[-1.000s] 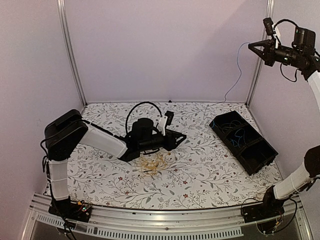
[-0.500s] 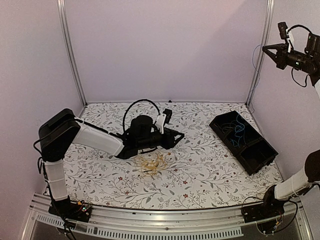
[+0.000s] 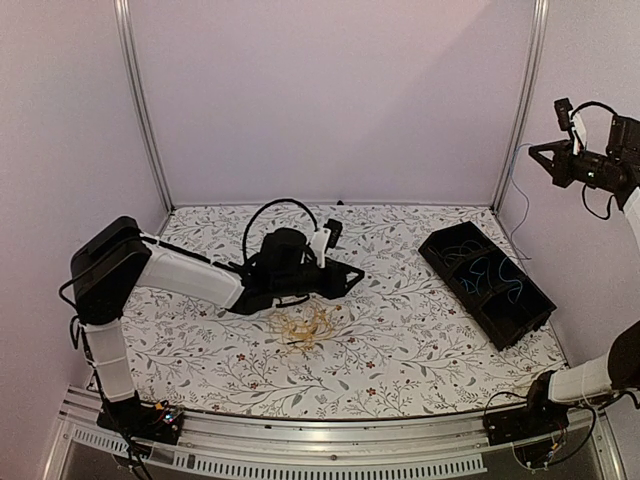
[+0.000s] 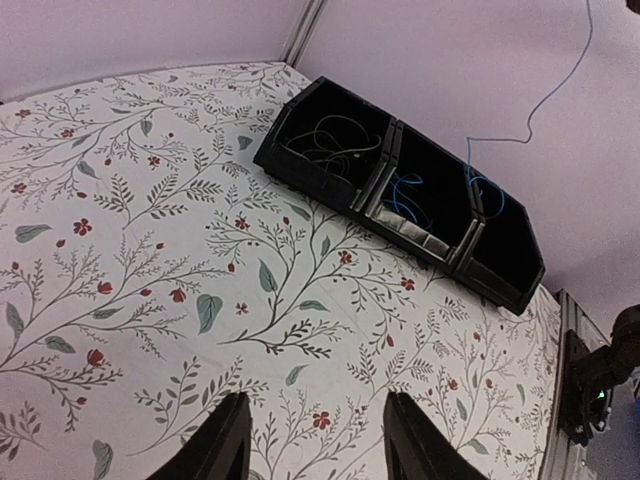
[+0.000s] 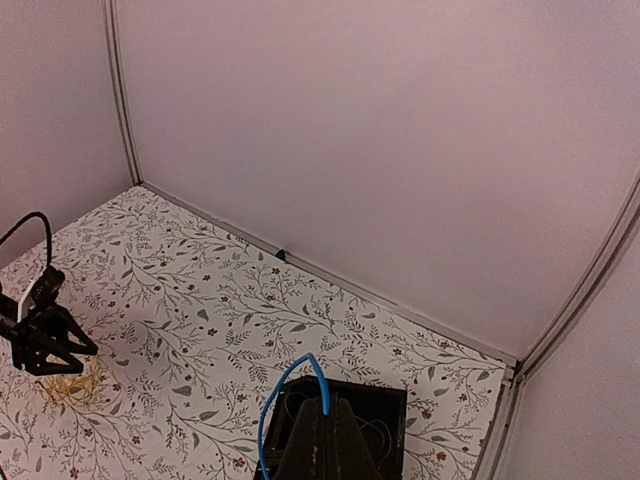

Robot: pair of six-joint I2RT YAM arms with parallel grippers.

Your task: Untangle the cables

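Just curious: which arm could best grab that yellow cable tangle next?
Left. The left gripper sits low, jaws apart, near the yellow cable tangle; the right gripper is high up, shut on a blue cable.

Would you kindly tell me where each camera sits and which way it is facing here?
Top external: above and behind the bases, facing the floral table; left arm and right arm show.
Left wrist: low over the table, facing the black bin; left end effector shows.
Right wrist: high up, looking down; right end effector, shut on a blue cable, shows.
Shared: all three show the bin.
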